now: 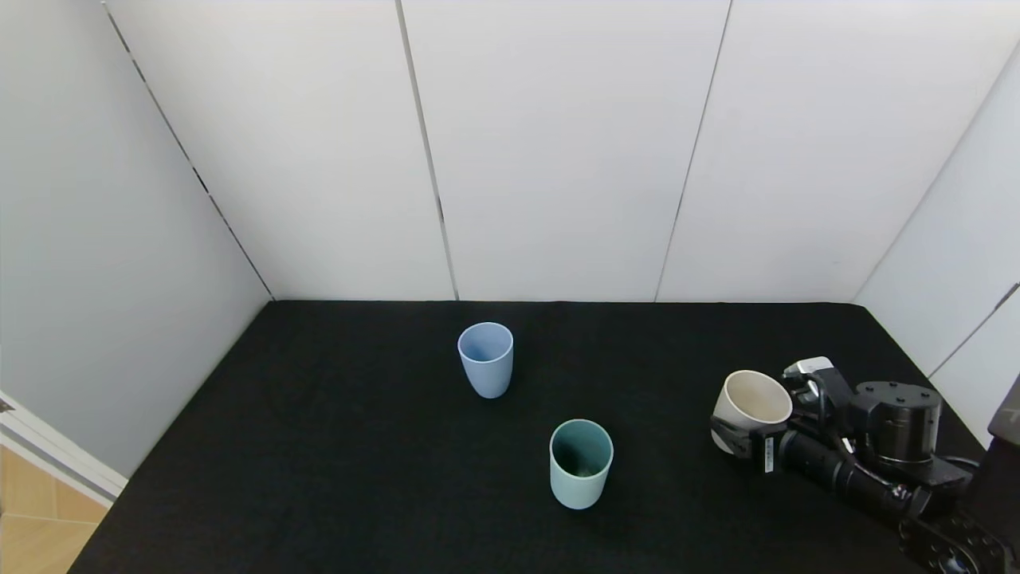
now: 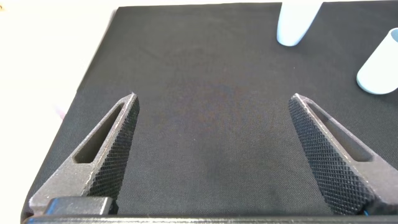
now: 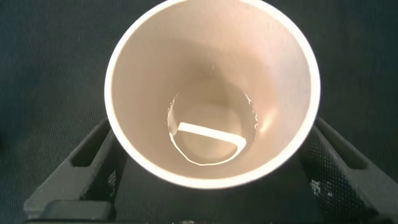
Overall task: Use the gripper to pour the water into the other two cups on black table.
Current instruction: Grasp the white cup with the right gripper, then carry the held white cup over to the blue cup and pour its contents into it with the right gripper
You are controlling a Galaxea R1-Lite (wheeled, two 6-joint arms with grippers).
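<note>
Head view: you look forward and down from high up, taking in the whole black table (image 1: 319,478) with white wall panels filling the upper half of the frame.

Left wrist view: you sit low, just behind the open left claw (image 2: 211,162), facing across the table (image 2: 211,93). The blue cup (image 2: 297,22) and green cup (image 2: 380,65) sit in the upper right of the frame; the head view shows the same two at centre (image 1: 486,359) and lower centre (image 1: 581,462).

Right wrist view: very close, looking straight into the beige cup (image 3: 211,93) that fills the frame; the head view shares it at right (image 1: 747,408).
</note>
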